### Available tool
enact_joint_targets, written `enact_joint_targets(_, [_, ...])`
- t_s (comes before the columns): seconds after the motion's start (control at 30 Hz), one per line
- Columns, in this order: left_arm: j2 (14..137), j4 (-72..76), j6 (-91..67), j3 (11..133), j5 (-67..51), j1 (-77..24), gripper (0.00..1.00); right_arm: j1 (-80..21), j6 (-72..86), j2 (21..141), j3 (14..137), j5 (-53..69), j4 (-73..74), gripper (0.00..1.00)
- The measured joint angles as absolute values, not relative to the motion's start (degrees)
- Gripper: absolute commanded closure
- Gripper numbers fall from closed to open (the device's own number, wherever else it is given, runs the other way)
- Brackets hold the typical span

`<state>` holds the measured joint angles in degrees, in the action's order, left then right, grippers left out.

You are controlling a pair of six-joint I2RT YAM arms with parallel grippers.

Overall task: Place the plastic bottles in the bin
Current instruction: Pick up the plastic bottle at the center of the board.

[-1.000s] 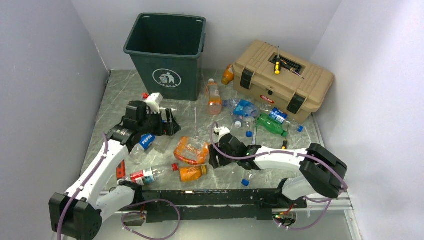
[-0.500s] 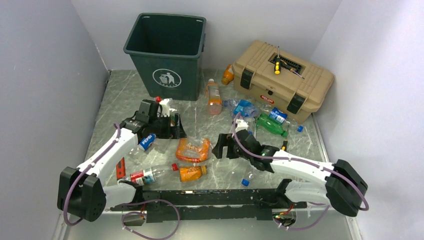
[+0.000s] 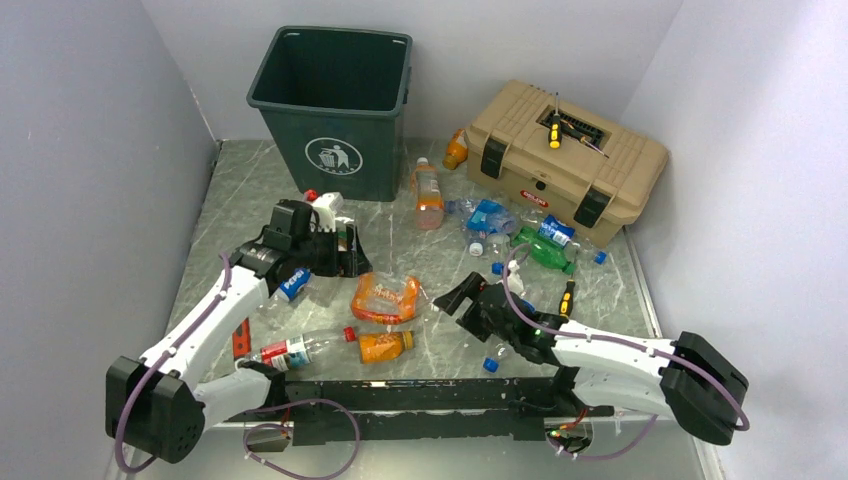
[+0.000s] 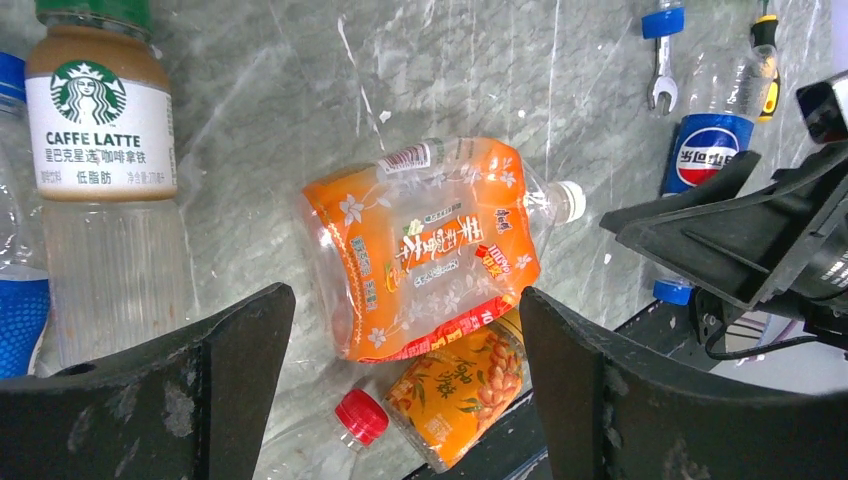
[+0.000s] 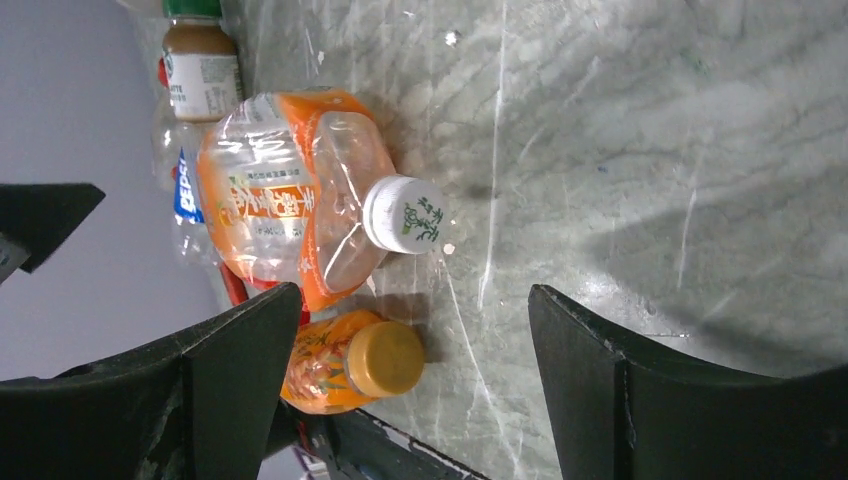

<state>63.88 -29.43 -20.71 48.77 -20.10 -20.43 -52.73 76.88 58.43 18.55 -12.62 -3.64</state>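
Observation:
The dark green bin point(image 3: 335, 100) stands at the back, left of centre. A crushed orange-labelled bottle point(image 3: 385, 298) point(image 4: 425, 245) point(image 5: 285, 210) lies mid-table. A small orange bottle point(image 3: 385, 345) point(image 4: 460, 385) point(image 5: 350, 362) and a clear red-capped bottle point(image 3: 300, 350) lie nearer. My left gripper point(image 3: 345, 255) point(image 4: 405, 300) hangs open above and left of the crushed bottle. My right gripper point(image 3: 462, 298) point(image 5: 415, 295) is open to the right of it, holding nothing. A Pepsi bottle point(image 3: 293, 283) and a latte bottle point(image 4: 100, 130) lie by the left gripper. More bottles, one of them green point(image 3: 545, 250), lie before the toolbox.
A tan toolbox point(image 3: 565, 160) with a yellow-handled screwdriver point(image 3: 555, 130) on its lid stands at the back right. A wrench point(image 4: 660, 85), another screwdriver point(image 3: 567, 297) and blue-capped bottles lie on the marbled table. Grey walls close in both sides.
My right gripper has pulled back to the right, away from the crushed orange bottle, and its jaws have opened. The left gripper has shifted slightly right and stayed open.

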Motion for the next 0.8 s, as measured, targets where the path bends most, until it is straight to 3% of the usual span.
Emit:
enact_joint_targets(0.27, [61.8, -29.4, -20.7, 48.8, -19.1, -20.7, 0.12, -54.8, 85.1, 64.5, 15.7, -18.1, -12.7, 0.2])
enact_joint_targets(0.67, [58.9, -29.5, -20.7, 48.8, -18.0, -21.0, 0.12, -54.8, 86.6, 77.4, 15.8, -19.0, -27.2, 0.49])
enact_joint_targets(0.8, [57.7, -29.5, -20.7, 48.8, -17.9, -21.1, 0.12, -54.8, 86.3, 78.4, 15.8, -18.7, -29.6, 0.63])
